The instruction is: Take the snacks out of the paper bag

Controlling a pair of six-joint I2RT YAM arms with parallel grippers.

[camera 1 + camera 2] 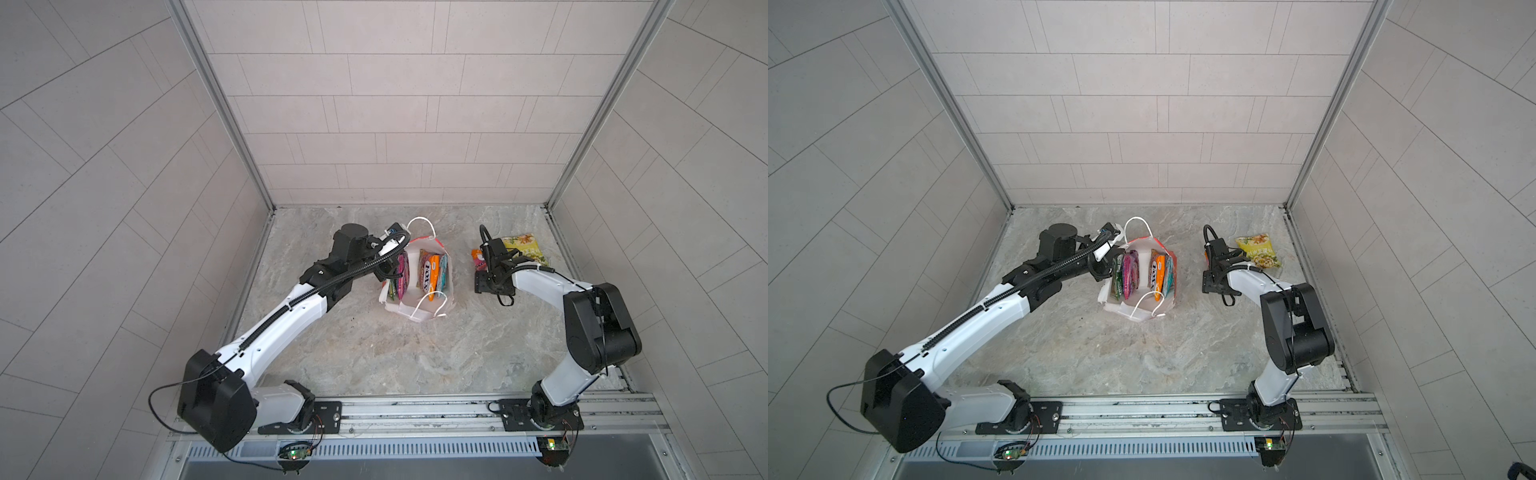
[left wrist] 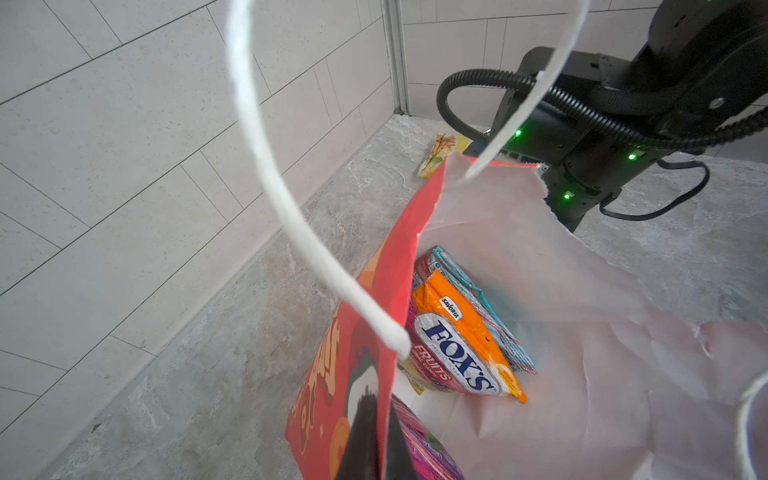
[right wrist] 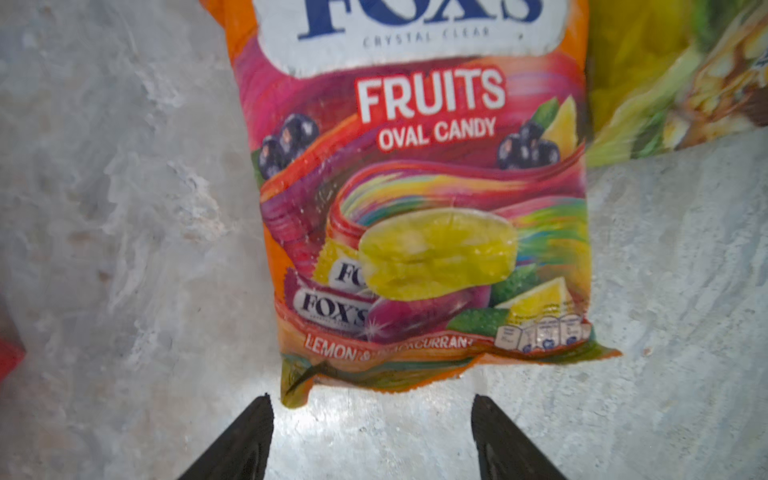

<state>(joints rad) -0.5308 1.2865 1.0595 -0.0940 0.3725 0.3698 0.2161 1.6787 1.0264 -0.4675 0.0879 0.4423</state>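
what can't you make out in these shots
- Packets in the bag: lower parts hidden by its walls; count unclear.
- Orange packet on the table: logo cut by the right wrist view's edge; mostly under the right gripper in both top views.
- Yellow packet: print too small in top views, blurred at the right wrist.
- Left gripper: hidden behind its own wrist in both top views.

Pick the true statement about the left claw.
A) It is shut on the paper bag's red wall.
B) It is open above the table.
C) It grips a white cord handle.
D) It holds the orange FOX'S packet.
A: in the left wrist view the left claw is shut with a finger on each side of the paper bag's red wall, and the orange FOX'S packet stands untouched inside.
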